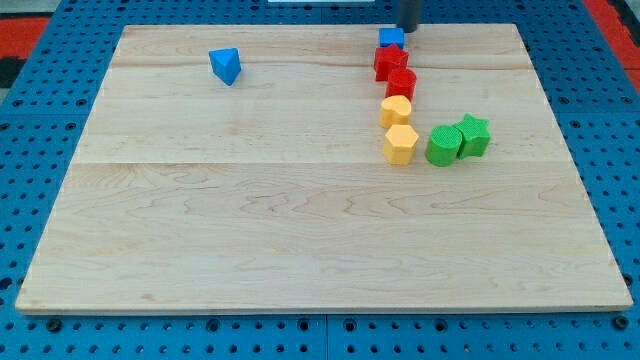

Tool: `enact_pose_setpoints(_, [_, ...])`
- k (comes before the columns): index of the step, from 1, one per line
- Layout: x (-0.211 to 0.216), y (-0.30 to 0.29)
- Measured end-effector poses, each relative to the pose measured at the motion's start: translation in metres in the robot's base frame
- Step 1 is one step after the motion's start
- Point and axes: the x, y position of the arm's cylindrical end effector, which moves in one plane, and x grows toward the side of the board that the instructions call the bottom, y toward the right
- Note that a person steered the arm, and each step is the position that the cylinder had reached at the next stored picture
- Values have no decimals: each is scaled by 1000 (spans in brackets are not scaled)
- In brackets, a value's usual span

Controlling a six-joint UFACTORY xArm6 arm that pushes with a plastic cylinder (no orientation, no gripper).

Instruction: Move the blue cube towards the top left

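The small blue cube [391, 37] sits at the wooden board's [250, 220] top edge, right of centre, touching a red block [390, 61] — my tip [409, 27], bare and holding nothing, hovers just right of it — so the leftward push looks unstarted.

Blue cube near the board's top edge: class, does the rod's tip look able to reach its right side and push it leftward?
Probably yes: my tip sits just right of the blue cube, nothing between; the red blocks lie below.
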Motion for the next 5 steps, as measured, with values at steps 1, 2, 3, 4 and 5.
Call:
enact_pose_setpoints(1, [0,53])
enact_pose_setpoints(2, [5,48])
enact_pose_setpoints(3, [30,27])
enact_pose_setpoints(4, [37,-8])
enact_pose_setpoints(5, [33,-39])
